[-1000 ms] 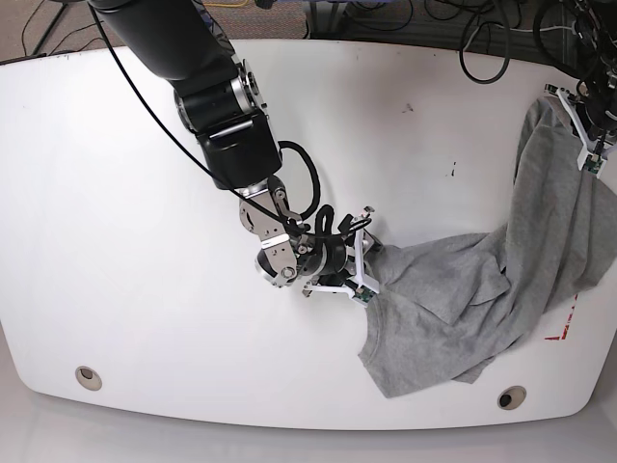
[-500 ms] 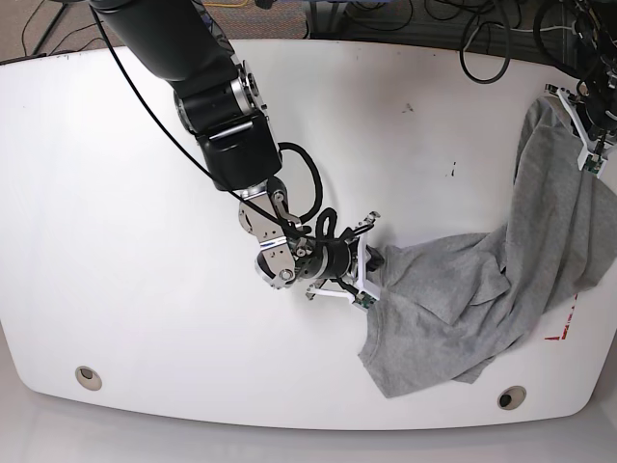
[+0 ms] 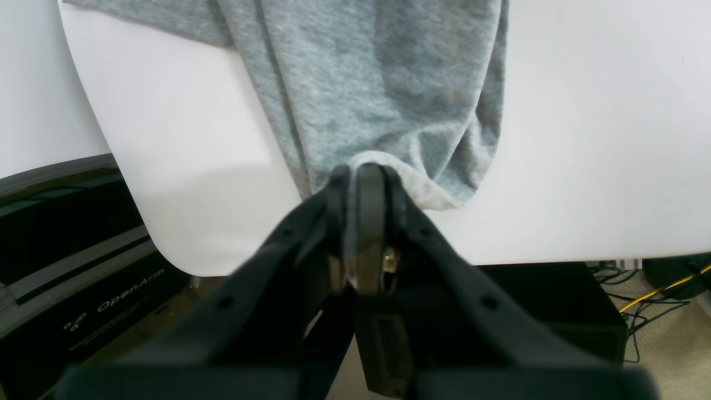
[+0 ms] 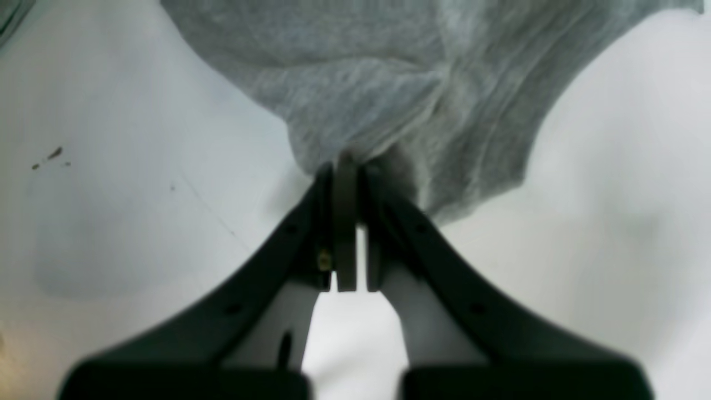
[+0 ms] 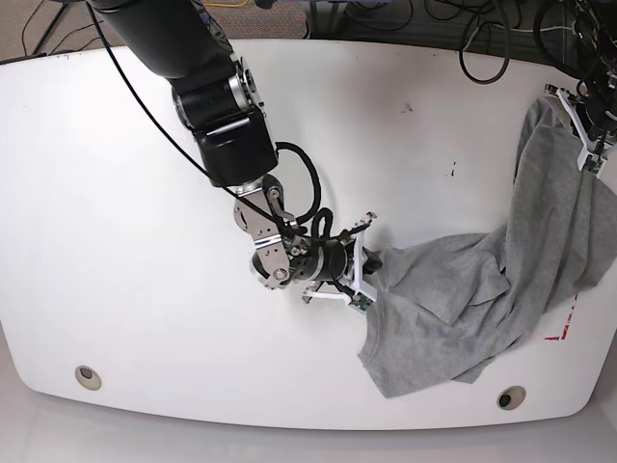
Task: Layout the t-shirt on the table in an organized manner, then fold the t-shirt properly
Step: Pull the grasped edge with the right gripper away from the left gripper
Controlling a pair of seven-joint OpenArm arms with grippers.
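Note:
The grey t-shirt (image 5: 463,299) lies crumpled on the right part of the white table (image 5: 116,193), one end raised toward the far right edge. My right gripper (image 5: 366,265) is shut on the t-shirt's left edge, near the table's middle. In the right wrist view the cloth (image 4: 389,94) bunches into the closed fingertips of that gripper (image 4: 345,166). My left gripper (image 5: 583,130) holds the t-shirt's raised end at the far right. The left wrist view shows this gripper (image 3: 361,178) pinching a fold of grey fabric (image 3: 383,83) above the table edge. No lettering shows on the t-shirt.
Two round grommet holes (image 5: 88,376) (image 5: 511,397) sit near the front edge. A red mark (image 5: 559,336) peeks out by the shirt's right side. Cables (image 5: 482,39) lie beyond the far edge. A black box labelled OpenArm (image 3: 83,289) stands below the table's corner.
My right gripper has shut on the t-shirt's left edge and drawn slightly to the left with it. The left gripper has stayed where it was.

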